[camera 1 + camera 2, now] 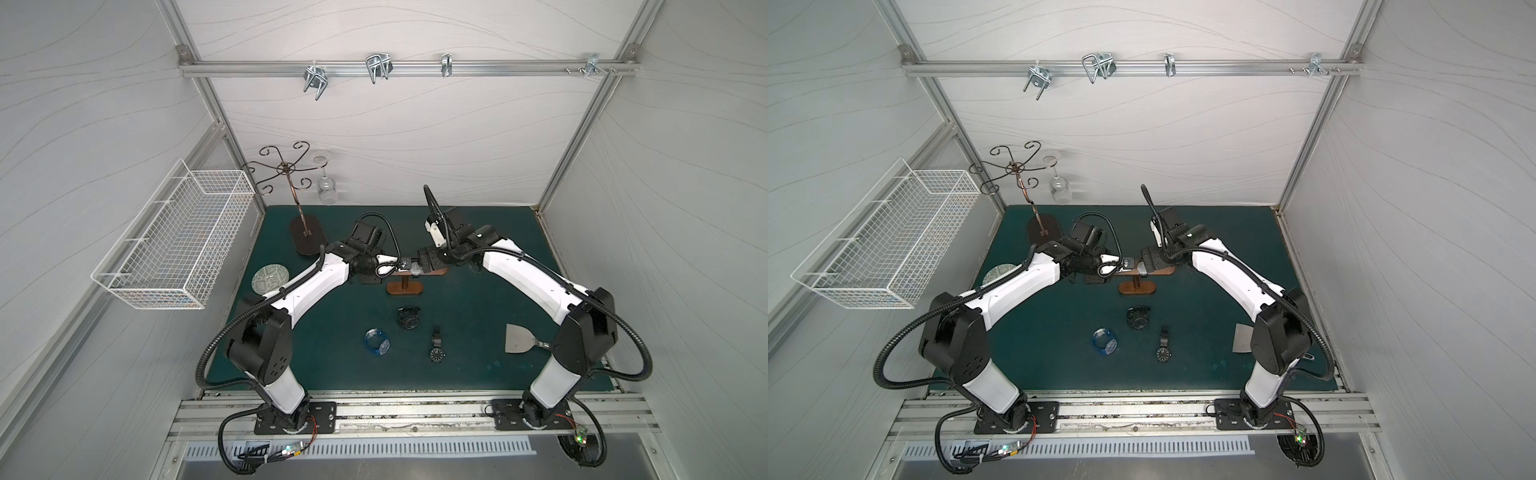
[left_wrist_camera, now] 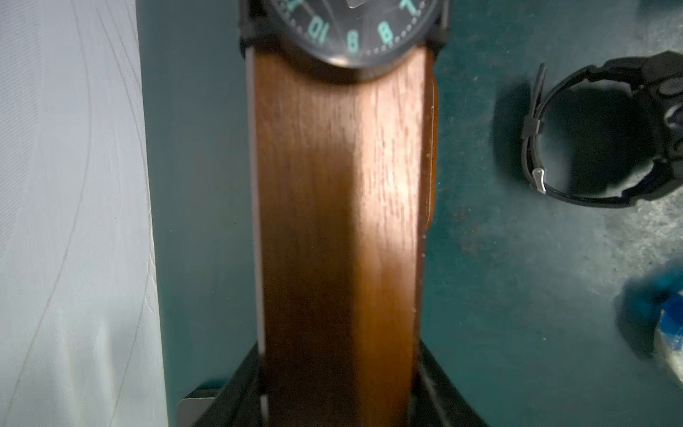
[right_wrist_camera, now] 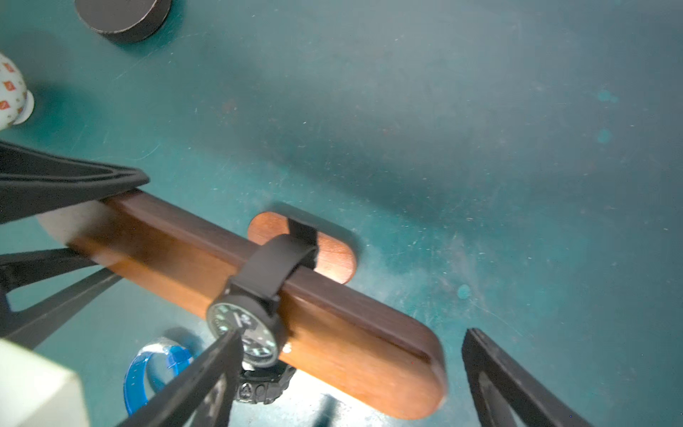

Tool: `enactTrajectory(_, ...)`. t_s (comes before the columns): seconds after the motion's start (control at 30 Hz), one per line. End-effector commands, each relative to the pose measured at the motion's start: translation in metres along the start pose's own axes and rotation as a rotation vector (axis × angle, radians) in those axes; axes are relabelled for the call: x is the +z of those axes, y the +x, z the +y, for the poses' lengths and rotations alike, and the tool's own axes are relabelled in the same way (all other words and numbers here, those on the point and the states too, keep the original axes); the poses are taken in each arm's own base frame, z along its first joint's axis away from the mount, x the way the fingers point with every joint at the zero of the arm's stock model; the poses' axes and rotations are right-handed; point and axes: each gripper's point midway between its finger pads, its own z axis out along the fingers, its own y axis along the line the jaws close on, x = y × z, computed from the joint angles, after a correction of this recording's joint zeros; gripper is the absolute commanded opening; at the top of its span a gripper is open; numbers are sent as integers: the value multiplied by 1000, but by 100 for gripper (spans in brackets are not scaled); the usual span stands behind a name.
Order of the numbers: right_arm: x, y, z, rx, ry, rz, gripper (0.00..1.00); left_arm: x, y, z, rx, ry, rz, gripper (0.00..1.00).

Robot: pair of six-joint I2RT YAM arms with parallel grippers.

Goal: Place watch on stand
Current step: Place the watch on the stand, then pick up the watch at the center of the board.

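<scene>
Nearest, a black watch point(image 1: 435, 354) is laid on the mat point(image 1: 478, 332). Beyond, the wooden stand point(image 3: 166, 251) is clamped at one end by the left gripper point(image 3: 129, 225); the green-numbered watch point(image 3: 273, 262) is looped around its crossbar, straddled by the wide-spread right gripper point(image 3: 353, 332).

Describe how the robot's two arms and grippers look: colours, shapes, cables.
The left arm and right arm have white shells, black joints and black base plates. Black ribbed hoses loop alongside each. The left gripper and right gripper have black, tapering fingers with triangular cut-outs.
</scene>
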Motion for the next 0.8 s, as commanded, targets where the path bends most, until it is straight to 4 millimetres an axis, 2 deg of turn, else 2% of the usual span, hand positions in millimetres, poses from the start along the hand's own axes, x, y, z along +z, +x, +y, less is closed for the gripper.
enactTrajectory(0.0, -16, 8, -8, -14, 3, 5, 95, 13, 7, -26, 6, 117, 44, 51)
enactTrajectory(0.37, -13, 31, -26, 16, 36, 40, 96, 14, 5, -13, -4, 67, 48, 58)
enactTrajectory(0.57, -10, 29, -31, 23, 42, 37, 96, 14, 5, -5, 9, 29, 55, 58)
enactTrajectory(0.77, -12, 31, -35, 23, 44, 40, 97, 14, 5, 12, 34, -38, 68, 60)
